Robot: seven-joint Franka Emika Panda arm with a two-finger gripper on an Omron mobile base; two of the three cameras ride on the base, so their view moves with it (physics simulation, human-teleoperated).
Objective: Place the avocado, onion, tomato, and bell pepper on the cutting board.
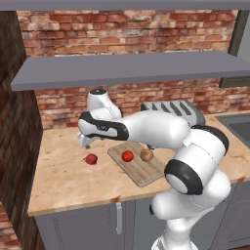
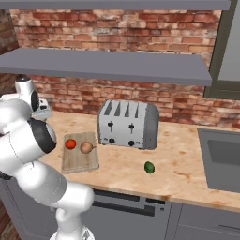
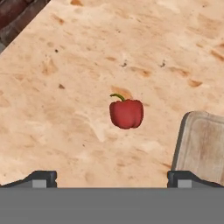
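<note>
ok so the bell pepper (image 3: 126, 113) sits alone on the counter (image 3: 65, 109), just off the cutting board (image 3: 203, 144) edge, straight ahead between my jaws, which are spread wide with nothing in them. I'd say drop straight down onto it. Tomato (image 1: 127, 156) and onion (image 1: 146, 155) are on the board already

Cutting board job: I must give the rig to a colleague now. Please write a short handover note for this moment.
Gripper: open, holding nothing, above the counter over the bell pepper.
On the cutting board: tomato and onion, side by side.
Bell pepper: on the counter, left of the board, not touching it.
Avocado: on the counter, in front of the toaster, right of the board.
Done: tomato, onion.
Left: bell pepper, probably next, then avocado.
</note>
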